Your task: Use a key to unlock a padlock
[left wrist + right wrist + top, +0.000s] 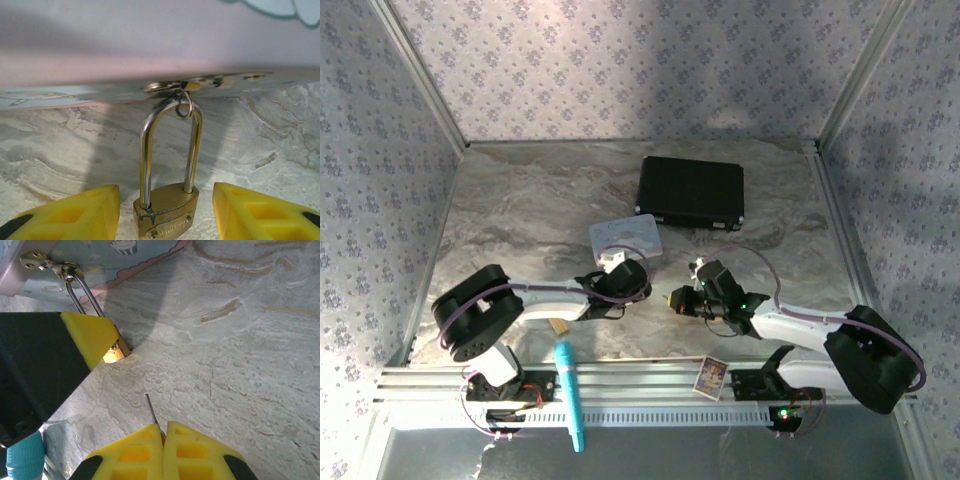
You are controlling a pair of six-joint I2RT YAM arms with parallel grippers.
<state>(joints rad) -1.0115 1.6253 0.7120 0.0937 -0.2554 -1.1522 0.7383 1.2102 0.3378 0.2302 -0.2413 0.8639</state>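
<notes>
"Padlock [165,212] first: how are the grippers standing to it?"

"Starting at the right gripper [163,432]: its yellow fingers are pressing together at the bottom centre of the right wrist view, and they are pinching the key [151,409]. Only a thin silver shaft is sticking out, pointing to the upper left. The left gripper [167,220] is holding its fingers apart, one in each lower corner of the left wrist view. The brass body is lying between them at the bottom centre, with a gap on both sides."

"And going further out?"

"The shackle is running upward through a small ring [183,109] on the pastel tin [150,45], which is lying across the top of the frame. Both legs are sitting in the body, so it is looking locked. The tin is resting on the marble table [270,150]."

"What is the step asking, then?"

"I am thinking the left fingers should be closing on the body first, so it is not swinging on the ring. Then the shaft should be coming in line with the keyhole, slowly. Where the keyhole is facing, I cannot tell. The hold on the key is looking small, so a skew push may be twisting it out."
</notes>
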